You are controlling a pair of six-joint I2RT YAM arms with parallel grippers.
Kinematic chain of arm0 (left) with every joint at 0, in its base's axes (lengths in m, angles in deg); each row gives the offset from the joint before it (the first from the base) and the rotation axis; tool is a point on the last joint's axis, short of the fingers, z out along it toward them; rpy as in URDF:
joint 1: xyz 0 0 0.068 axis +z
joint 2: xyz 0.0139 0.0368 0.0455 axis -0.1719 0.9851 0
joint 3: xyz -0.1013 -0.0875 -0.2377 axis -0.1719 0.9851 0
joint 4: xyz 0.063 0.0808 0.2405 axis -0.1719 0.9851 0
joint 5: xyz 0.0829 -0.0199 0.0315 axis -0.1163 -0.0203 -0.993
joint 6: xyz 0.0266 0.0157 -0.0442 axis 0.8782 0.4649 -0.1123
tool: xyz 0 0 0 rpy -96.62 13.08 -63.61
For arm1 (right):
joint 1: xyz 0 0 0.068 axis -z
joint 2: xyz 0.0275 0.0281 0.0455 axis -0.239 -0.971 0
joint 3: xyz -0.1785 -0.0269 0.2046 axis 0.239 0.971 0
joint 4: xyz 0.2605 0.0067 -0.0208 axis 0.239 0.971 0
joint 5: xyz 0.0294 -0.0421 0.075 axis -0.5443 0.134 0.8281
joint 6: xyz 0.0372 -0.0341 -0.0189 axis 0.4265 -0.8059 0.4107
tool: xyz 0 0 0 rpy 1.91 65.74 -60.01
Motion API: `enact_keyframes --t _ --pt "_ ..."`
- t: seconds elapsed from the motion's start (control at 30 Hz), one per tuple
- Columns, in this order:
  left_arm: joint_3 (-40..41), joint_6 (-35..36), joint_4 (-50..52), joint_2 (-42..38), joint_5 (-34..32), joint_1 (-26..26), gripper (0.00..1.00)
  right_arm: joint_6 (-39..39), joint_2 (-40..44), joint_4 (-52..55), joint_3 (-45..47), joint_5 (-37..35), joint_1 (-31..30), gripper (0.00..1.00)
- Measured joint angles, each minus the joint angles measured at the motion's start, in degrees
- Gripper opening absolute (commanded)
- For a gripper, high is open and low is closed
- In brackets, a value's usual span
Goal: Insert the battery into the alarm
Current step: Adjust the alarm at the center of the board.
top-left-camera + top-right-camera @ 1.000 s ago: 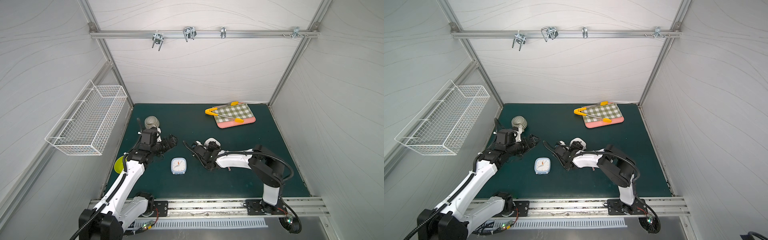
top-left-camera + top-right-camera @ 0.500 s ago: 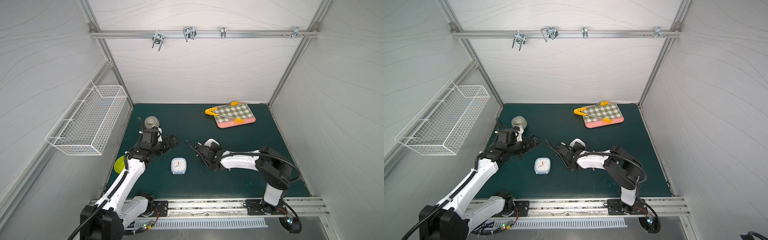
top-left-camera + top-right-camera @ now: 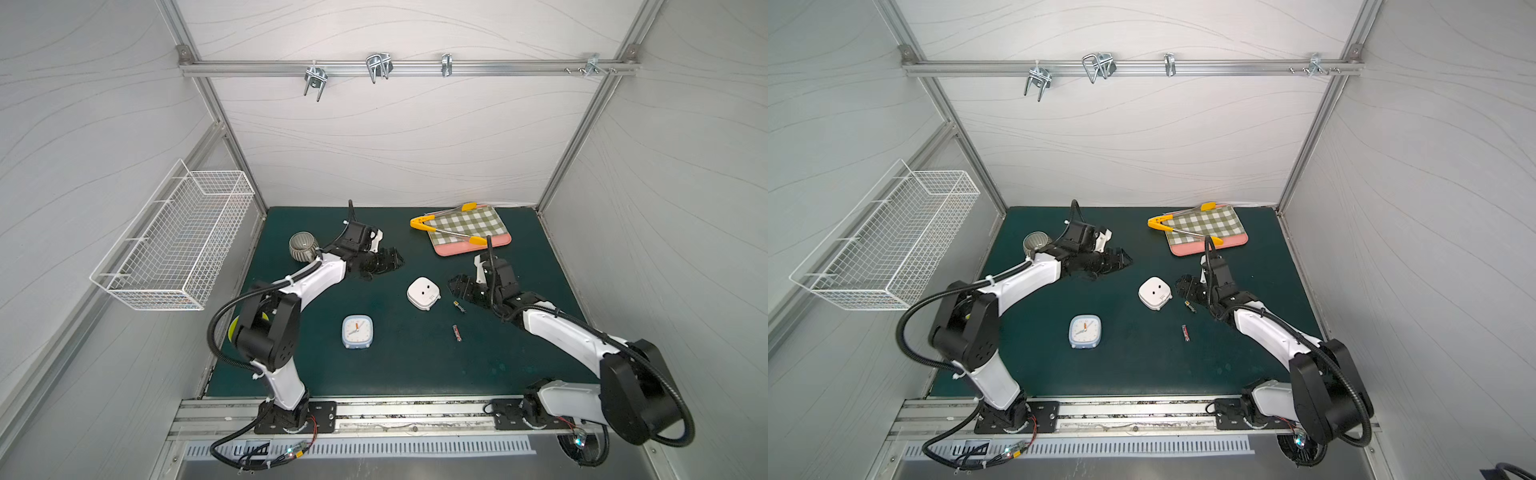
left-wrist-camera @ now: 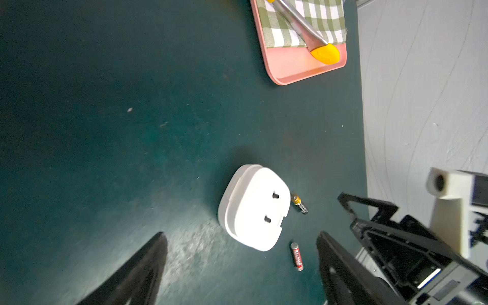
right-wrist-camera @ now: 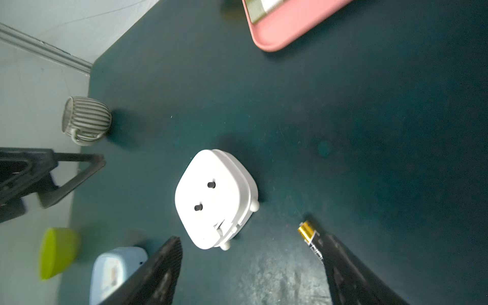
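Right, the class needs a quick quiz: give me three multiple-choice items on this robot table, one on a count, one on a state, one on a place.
1. How many batteries lie loose on the mat? A one; B two; C four.
2. The left gripper is: A open and empty; B shut on a battery; C shut on nothing.
3. The tongs lie: A on the bare mat; B on the checked cloth on the pink tray; C in the left gripper.

Answers:
1 B: a gold-ended one and a red one lie apart near the white alarm.
2 A: its fingers stand wide apart, gripping nothing.
3 B: they rest across the cloth.
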Motion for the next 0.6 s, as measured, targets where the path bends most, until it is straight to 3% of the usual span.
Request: enact_keyframes --t 0.1,0.27,0.4,0.6 --pt "-6.03 0.31 -0.11 7.72 3.67 -0.61 0.8 5.31 -4.35 -3.17 0.81 6.67 2.67 0.75" --pt "-9.22 -0.63 -0.52 15.72 9.01 -1.57 0.74 10.64 -13.18 -8.72 0.46 14.53 4.52 0.65" --pt "-8.57 -1.53 -0.59 17.25 11.58 -2.47 0.71 12.37 -18.8 -12.59 -1.51 19.76 4.7 0.58" --pt "-5.81 -2.67 -4.37 16.96 13.7 -4.57 0.71 13.0 -23.8 -15.26 -3.63 24.11 4.7 0.54"
